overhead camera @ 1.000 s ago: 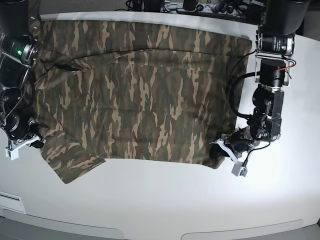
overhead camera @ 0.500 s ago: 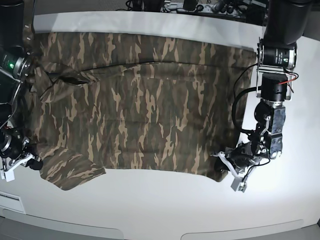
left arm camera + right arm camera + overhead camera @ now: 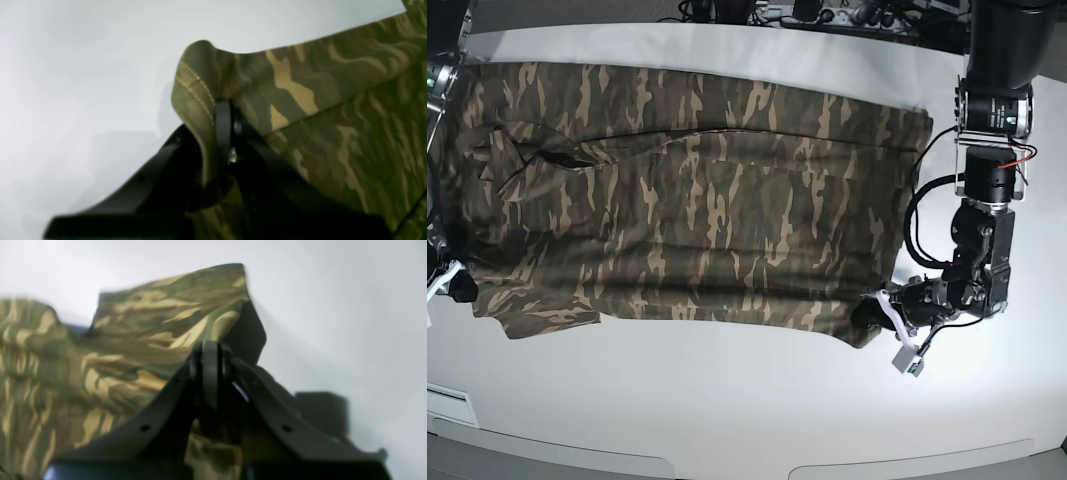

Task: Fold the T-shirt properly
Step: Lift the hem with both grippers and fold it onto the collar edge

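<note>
The T-shirt (image 3: 697,190) lay spread across the white worktop (image 3: 747,400), its near edge held up off it by both grippers, reaching from the left edge almost to the right edge and up close to the far edge. The left gripper (image 3: 227,133) had its jaws pinched tight on the stitched hem corner nearest the front right, and the right gripper (image 3: 210,366) was clamped the same way on the cloth at the front left edge. The soft fabric could have slipped from either pinch if the two arms pulled unevenly, and one corner trailing would have skewed the fold; the loose fold near the far left corner might also have bunched under the body. The worktop was smooth, bare and brightly lit; cables (image 3: 827,14) ran just beyond its far edge
</note>
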Robot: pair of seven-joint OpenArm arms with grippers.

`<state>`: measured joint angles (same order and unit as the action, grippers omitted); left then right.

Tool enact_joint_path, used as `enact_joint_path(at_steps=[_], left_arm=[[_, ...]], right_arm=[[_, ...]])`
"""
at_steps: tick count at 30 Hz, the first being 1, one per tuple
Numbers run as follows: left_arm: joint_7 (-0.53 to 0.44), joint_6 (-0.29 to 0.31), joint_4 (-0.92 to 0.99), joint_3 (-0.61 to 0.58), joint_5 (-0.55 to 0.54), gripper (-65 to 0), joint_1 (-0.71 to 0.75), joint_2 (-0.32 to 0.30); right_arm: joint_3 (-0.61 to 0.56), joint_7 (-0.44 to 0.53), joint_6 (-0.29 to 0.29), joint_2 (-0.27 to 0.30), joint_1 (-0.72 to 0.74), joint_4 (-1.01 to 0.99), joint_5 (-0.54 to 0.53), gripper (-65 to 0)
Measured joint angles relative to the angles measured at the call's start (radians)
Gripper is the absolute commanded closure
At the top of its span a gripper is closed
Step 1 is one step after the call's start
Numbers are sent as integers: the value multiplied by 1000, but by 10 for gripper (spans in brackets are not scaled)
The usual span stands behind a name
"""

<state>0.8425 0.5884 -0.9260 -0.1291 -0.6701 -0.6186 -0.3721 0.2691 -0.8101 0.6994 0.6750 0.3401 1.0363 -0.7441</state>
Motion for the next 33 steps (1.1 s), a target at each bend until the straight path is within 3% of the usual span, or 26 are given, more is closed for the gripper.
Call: enact_joint_path(at_steps=[4,10,13,16,20,23,29,33], left_arm=[[82,39,-4,0,-97,0,1,-13],[253,42,-87,0,-226,0,1,-31],[370,42,-156,0,-343,0,0,-72],[448,45,-208,0,-425,0,-2,-99],[454,45,-213,0,-487,0,10,-114],[541,45,-213,0,-570,0,57,-123],[553,45,-212,-2,-599,0,130,-130],[553,44,-214,-2,-636,0,128,-181]], right_arm=[[0,0,1,7,-84,84,1,0],[0,-51,-3,11,-176,174,3,0],[-2,-111,-3,16,-206,232,-6,0],[-2,-185,-4,32,-219,293,-82,0],[-2,-263,-3,62,-226,357,-144,0],[-2,-293,-3,72,-227,370,-146,0],[-2,-294,-3,77,-232,370,-145,0],[-2,-293,-3,78,-257,370,-135,0]])
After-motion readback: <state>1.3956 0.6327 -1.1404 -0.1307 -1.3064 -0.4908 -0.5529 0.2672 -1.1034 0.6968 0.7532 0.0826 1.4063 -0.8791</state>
